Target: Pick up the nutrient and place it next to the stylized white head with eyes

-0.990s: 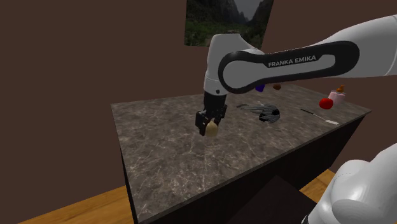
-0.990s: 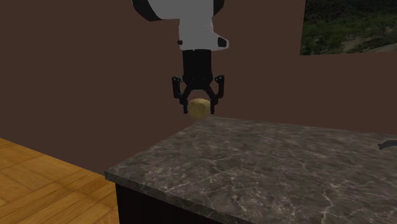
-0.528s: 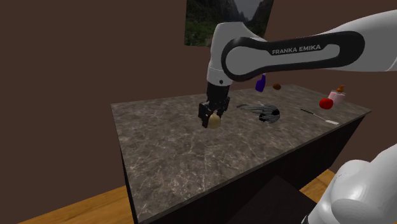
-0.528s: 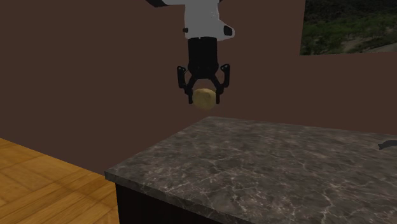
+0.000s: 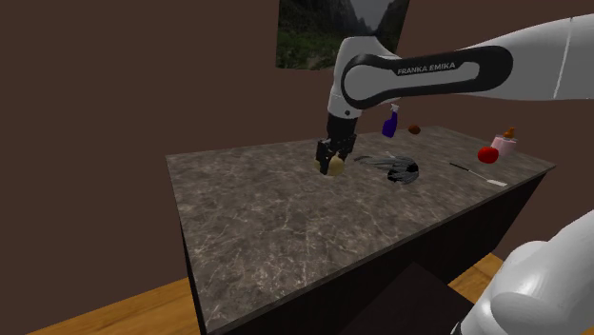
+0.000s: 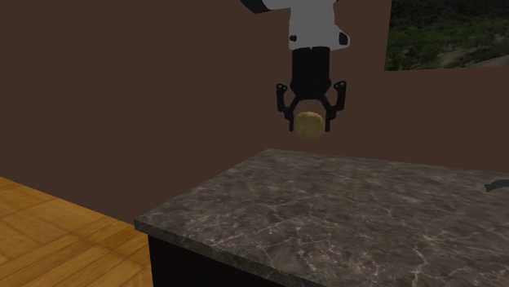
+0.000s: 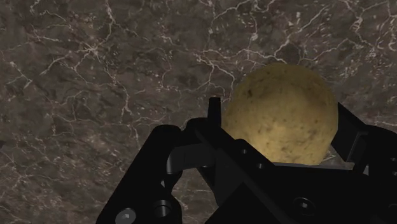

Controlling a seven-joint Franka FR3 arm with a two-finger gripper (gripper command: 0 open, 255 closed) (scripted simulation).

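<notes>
A round, yellow-brown, speckled potato-like lump, the nutrient (image 5: 334,167), hangs above the dark marble table (image 5: 257,214) with my gripper (image 5: 333,164) shut on it. In the second exterior view the lump (image 6: 310,125) sits between the black fingers of the gripper (image 6: 310,124), well above the tabletop (image 6: 351,220). The wrist view has the lump (image 7: 283,111) clasped in the gripper (image 7: 280,130) over veined marble. A small pale figure (image 5: 505,145) with a red ball (image 5: 488,154) beside it stands at the table's far right end in the shoulder view; its details are too small to tell.
To the shoulder view's right of the gripper lies a grey-black tangled object (image 5: 398,168). A blue bottle (image 5: 389,125) and a small brown thing (image 5: 415,128) stand near the back edge. A thin utensil (image 5: 476,174) lies near the pale figure. A landscape picture (image 5: 338,29) hangs on the brown wall.
The gripper has carried the lump toward the shoulder view's right and farther back over the table, rising slightly. It stays shut on the lump throughout.
</notes>
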